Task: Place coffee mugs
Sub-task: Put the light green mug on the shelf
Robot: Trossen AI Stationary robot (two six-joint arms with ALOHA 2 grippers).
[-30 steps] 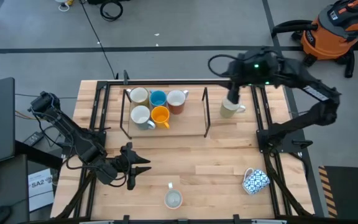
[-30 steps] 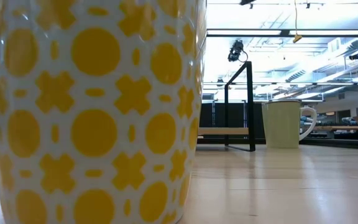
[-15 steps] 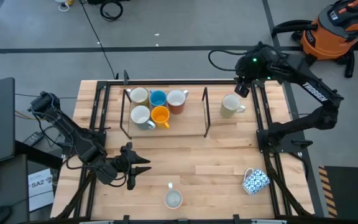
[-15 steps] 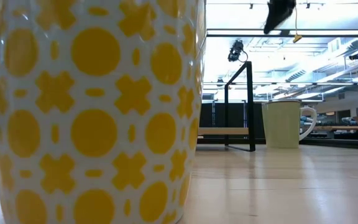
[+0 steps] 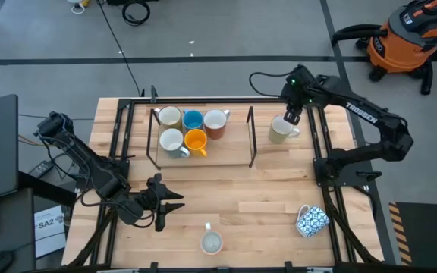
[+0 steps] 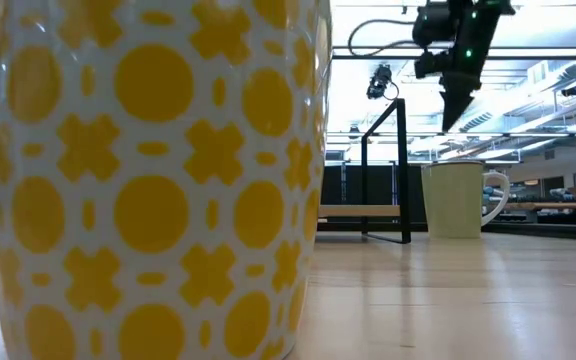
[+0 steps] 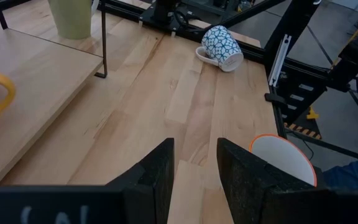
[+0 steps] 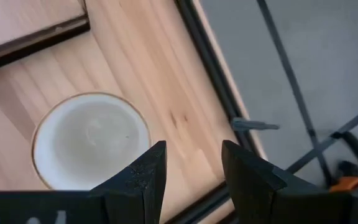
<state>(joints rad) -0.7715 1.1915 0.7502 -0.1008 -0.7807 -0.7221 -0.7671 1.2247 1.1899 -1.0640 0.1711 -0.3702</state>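
Note:
A pale cream mug [image 5: 281, 132] stands upright on its base on the table, right of the rack, handle toward the right edge. My right gripper [image 5: 290, 119] hangs open just above its far rim [image 6: 455, 115], fingers pointing down, touching nothing; in its wrist view [image 8: 191, 171] the mug's mouth [image 8: 92, 146] lies beside the fingers. Several mugs, white, blue [image 5: 193, 119], red-brown [image 5: 216, 122] and orange-yellow [image 5: 196, 140], stand on the rack. A blue-and-white patterned mug [image 5: 312, 220] lies on its side near the right edge. My left gripper [image 5: 174, 203] waits open at the near left.
The rack [image 5: 203, 161] is a wooden board in a dark metal frame at the table's far middle. A yellow-patterned mug [image 5: 212, 243] stands at the near edge and fills the low view's left [image 6: 148, 180]. Bare wood lies between rack and near edge. Dark frame rails [image 5: 321, 144] run along both sides.
My right gripper has come down from above the low view's top to just over the pale cream mug, shifting toward the right edge. The mug has stayed where it was.

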